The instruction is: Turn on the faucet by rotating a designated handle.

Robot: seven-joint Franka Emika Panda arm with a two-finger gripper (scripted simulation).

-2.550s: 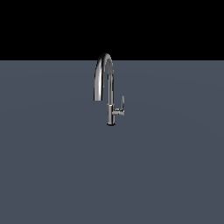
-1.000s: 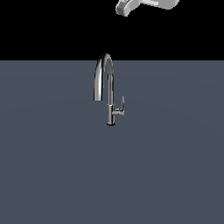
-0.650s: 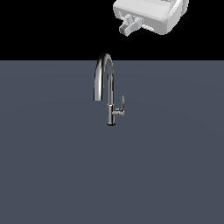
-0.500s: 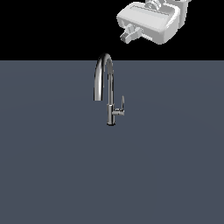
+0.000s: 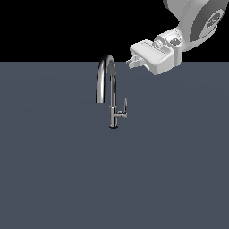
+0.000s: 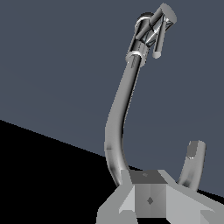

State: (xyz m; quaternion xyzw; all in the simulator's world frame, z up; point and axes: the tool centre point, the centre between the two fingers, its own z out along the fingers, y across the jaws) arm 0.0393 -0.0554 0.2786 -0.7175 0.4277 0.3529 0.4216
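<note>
Exterior view shows a flat slate-grey surface [image 5: 53,179] filling the lower part of the scene, with the white robot arm [image 5: 197,20] entering above the faucet on the exterior view's right. Next in size, the faucet [image 5: 111,91] stands upright on the surface, its straight chrome body rising into a high arched spout that curves over and ends on the exterior view's left of the body. The gripper [image 5: 133,61] hangs in the air near the top of that arch, on the exterior view's right of it and apart from it, touching nothing. Whether its fingers are spread or closed cannot be told from either view. Smallest, the handle [image 5: 125,107] sits low on the faucet body on a short stub, its thin blade upright, well below the gripper.
</note>
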